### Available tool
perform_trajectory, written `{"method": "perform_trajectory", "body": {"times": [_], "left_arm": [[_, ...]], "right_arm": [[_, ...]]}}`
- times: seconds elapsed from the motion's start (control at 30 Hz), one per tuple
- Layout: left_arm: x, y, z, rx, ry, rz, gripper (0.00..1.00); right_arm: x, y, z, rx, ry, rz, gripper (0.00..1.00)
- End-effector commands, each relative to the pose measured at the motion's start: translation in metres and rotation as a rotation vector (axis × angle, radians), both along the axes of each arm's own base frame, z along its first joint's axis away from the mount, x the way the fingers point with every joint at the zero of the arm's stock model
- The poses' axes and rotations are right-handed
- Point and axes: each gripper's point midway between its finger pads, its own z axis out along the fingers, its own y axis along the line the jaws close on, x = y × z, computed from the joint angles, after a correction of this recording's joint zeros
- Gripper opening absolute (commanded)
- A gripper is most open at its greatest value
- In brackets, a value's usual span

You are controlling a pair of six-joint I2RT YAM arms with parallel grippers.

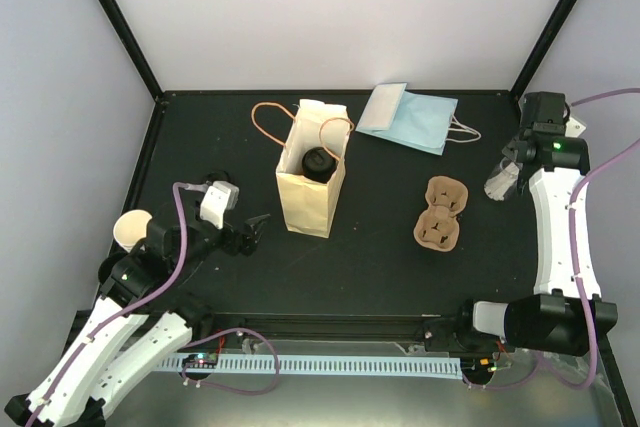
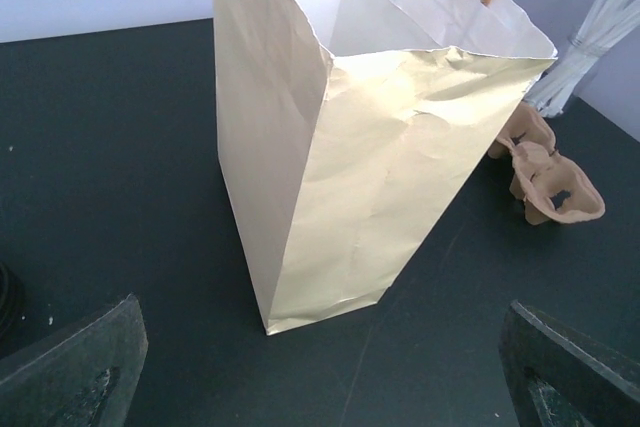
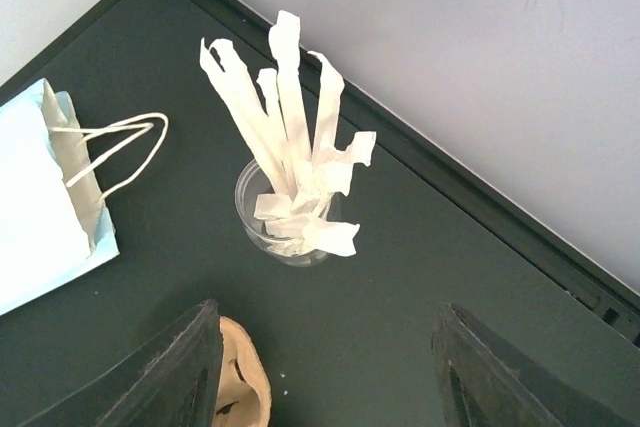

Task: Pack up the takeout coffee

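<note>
The takeout coffee [image 1: 317, 161] stands inside the upright tan paper bag [image 1: 310, 187]; only its round black lid shows through the bag's open top. My left gripper [image 1: 255, 232] is low on the table just left of the bag, open and empty. In the left wrist view the bag [image 2: 390, 167] fills the middle, beyond the open gripper [image 2: 320, 387]; the coffee is hidden there. My right gripper [image 1: 512, 159] hovers at the far right, open with nothing between its fingers [image 3: 190, 367], just short of a clear cup of wrapped straws [image 3: 290, 217].
A brown pulp cup carrier [image 1: 443, 213] lies right of the bag, its edge beside my right gripper's left finger [image 3: 240, 372]. A light blue paper bag [image 1: 408, 115] lies flat at the back. A lidless cream cup sits at the far left. The straw cup [image 1: 500, 185] stands near the right wall.
</note>
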Motion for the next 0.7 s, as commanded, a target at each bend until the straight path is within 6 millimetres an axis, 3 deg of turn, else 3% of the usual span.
{"method": "perform_trajectory", "body": {"times": [0.0,0.67], "left_arm": [[0.0010,-0.0056,0.0063,-0.015,-0.026,-0.030,0.99],[0.0014,-0.0092,0.0038,-0.014,-0.015,-0.046,0.99]], "right_arm": [[-0.0019,-0.0056,0.0084,-0.020,0.000,-0.014,0.60],[0.0011,-0.0122,0.0119,-0.031,0.015,-0.016,0.61]]}}
